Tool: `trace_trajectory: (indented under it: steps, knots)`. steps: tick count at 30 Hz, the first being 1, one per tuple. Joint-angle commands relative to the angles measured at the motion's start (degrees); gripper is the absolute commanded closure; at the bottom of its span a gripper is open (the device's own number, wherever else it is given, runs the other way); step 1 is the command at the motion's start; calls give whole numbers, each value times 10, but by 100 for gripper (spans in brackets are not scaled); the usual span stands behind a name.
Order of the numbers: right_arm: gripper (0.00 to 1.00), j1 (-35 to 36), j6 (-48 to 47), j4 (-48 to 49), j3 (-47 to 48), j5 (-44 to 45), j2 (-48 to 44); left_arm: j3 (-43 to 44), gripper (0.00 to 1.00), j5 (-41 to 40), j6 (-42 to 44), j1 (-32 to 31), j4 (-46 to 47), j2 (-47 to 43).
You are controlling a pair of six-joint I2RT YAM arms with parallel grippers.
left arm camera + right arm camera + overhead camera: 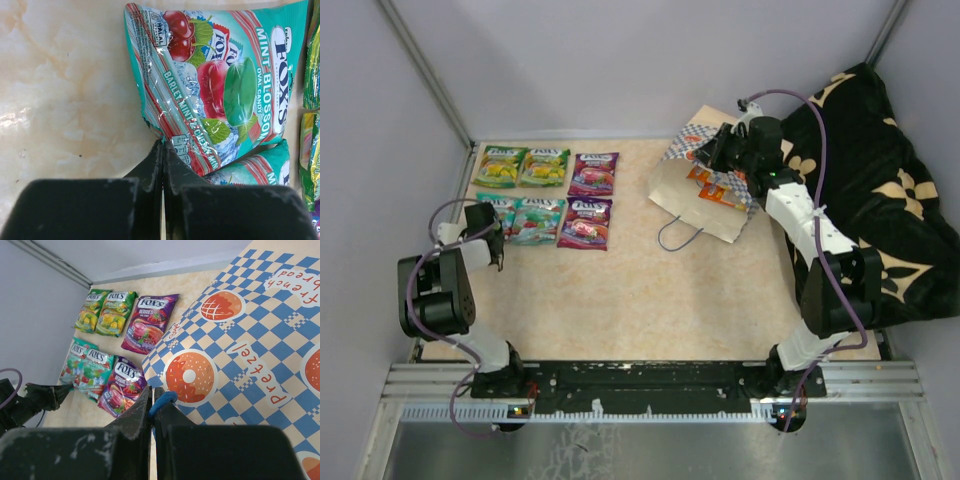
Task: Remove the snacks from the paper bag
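Six snacks lie in rows on the left of the tabletop. The left end effector is closed on a teal pouch's edge. The right end effector is clamped on the blue cord of the bag, probably tipping the bag. The next move calls for letting go of the teal pouch, then taking out the orange pouches still in the bag.

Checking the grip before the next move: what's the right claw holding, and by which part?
The right claw is shut on the paper bag, pinching its blue cord handle beside the checkered band.
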Motion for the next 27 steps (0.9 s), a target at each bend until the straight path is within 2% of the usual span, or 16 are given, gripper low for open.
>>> trace_trajectory:
  steps: [1, 5, 7, 8, 9, 11, 13, 14, 19, 21, 23, 27]
  knots:
    - [100, -8, 2, 28, 6, -8, -1, -3, 100, -38, -24, -9, -38, -17]
    - [100, -8, 1, 24, 7, -8, 0, 14, 100, -49, -13, -8, -55, -7]
    - [100, -8, -1, 23, 8, -8, 0, 20, 94, -43, -5, -8, -55, -5]
    - [100, -8, 0, 22, 9, -8, 0, 20, 87, -37, 3, -8, -50, -5]
    - [100, -8, -1, 22, 9, -7, 1, 20, 75, -31, 12, -9, -45, -7]
    - [100, -8, -3, 20, 10, -6, 1, 20, 39, -27, 21, -8, -42, -13]
    - [100, -8, -7, 16, 13, -2, 2, 25, 22, -33, 33, -8, -59, -21]
    - [100, -8, -8, 14, 14, 0, 2, 32, 19, -36, 36, -8, -71, -25]
    - [100, -8, -8, 13, 17, -3, 6, 51, 16, -30, 72, -19, -112, -74]
    - [100, -8, -8, 11, 20, -1, 7, 53, 1, -13, 112, -34, -108, -95]
    - [100, -8, -8, 10, 21, -1, 6, 71, 0, 11, 163, -51, -117, -105]
    - [100, -8, -8, 8, 21, 0, 6, 121, 0, -7, 220, -113, -171, -131]
